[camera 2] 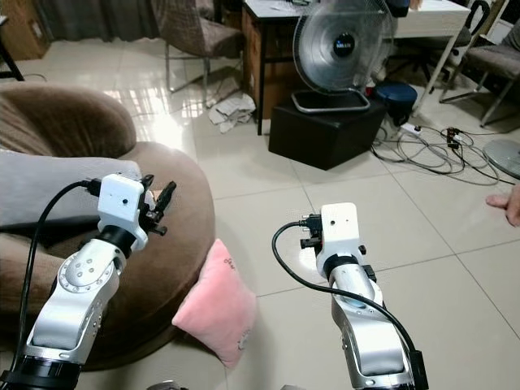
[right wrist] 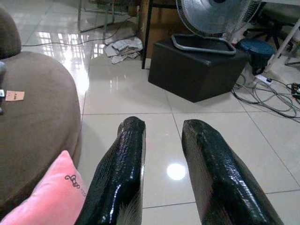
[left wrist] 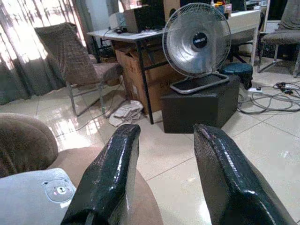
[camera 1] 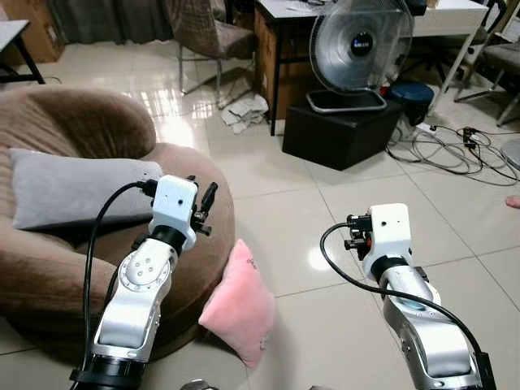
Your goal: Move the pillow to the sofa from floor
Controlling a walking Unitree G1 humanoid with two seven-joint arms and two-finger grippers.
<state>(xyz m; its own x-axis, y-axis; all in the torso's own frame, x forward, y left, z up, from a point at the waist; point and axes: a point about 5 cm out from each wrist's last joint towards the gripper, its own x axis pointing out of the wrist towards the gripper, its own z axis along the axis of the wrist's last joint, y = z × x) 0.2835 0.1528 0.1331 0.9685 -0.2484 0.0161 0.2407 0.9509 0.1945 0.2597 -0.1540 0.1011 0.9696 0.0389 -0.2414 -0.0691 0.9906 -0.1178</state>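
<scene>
The pink pillow stands on the tiled floor, leaning against the front of the brown sofa; it also appears in the right wrist view as the pink pillow. My left gripper is open and empty, held over the sofa's front edge above and left of the pillow, with its fingers pointing forward. My right gripper is open and empty too, hovering over bare floor to the right of the pillow. A grey pillow lies on the sofa seat.
A standing fan sits on a black box ahead, beside a desk and a chair. A crumpled cloth and cables lie on the floor. Part of a person shows at the right edge.
</scene>
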